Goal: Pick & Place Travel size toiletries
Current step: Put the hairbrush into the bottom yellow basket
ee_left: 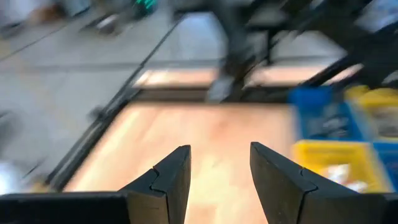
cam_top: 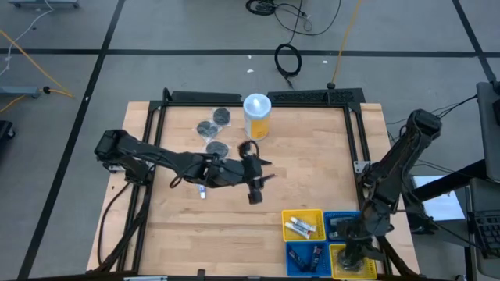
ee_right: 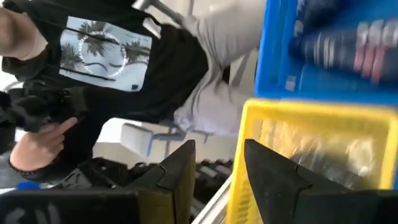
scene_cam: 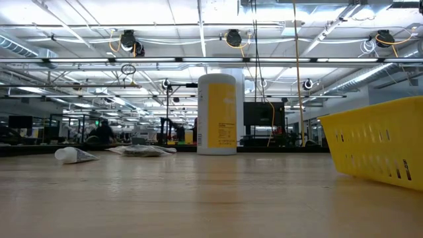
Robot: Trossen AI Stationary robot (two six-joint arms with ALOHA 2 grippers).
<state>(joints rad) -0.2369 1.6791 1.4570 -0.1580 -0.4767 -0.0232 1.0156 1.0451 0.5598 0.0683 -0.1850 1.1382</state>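
Note:
My left gripper (cam_top: 268,170) (ee_left: 221,168) hovers open above the middle of the table, holding nothing. Behind it lie three grey round pads (cam_top: 217,148) (scene_cam: 142,151), and on its near side a small white tube (cam_top: 201,190) (scene_cam: 74,155), all flat on the wood. My right gripper (cam_top: 350,254) (ee_right: 217,162) is open and holds nothing. It hangs over the bins at the near right corner, by the yellow bin (ee_right: 311,149). White tubes (cam_top: 301,227) lie in one yellow bin and dark bottles (cam_top: 308,254) (ee_right: 348,43) in a blue one.
A tall yellow-and-white canister with a white lid (cam_top: 257,115) (scene_cam: 217,114) stands near the far edge. Several yellow and blue bins (cam_top: 341,225) cluster at the near right corner. A dark frame (cam_top: 355,133) borders the table. A person in a black shirt (ee_right: 106,56) sits beyond the near edge.

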